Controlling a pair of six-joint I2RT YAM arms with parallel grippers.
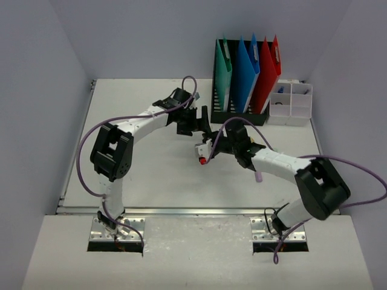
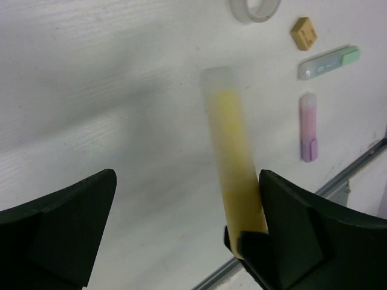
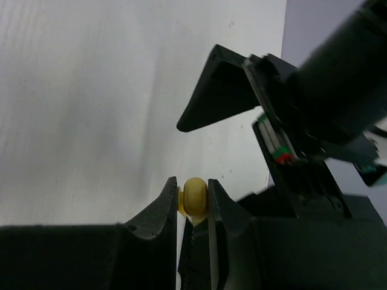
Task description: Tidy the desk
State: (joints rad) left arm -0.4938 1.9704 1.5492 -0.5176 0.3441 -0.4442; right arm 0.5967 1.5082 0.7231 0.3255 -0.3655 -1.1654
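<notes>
A yellow highlighter (image 2: 233,157) with a frosted cap hangs in the air above the white desk (image 1: 139,175). My right gripper (image 3: 193,194) is shut on its rounded yellow end (image 3: 195,198). My left gripper (image 2: 187,181) is open wide, and the highlighter's barrel leans against its right finger (image 2: 290,229); the left finger stands well apart from it. In the top view the left gripper (image 1: 196,124) and the right gripper (image 1: 219,142) meet tip to tip over the middle of the desk. The left gripper's fingers (image 3: 217,90) show just beyond the right one's.
On the desk lie a clear tape roll (image 2: 254,9), a small tan block (image 2: 303,33), a green highlighter (image 2: 328,62) and a pink highlighter (image 2: 308,125). A black file holder (image 1: 242,115) with green, blue and red folders and a clear compartment box (image 1: 290,103) stand at the back right.
</notes>
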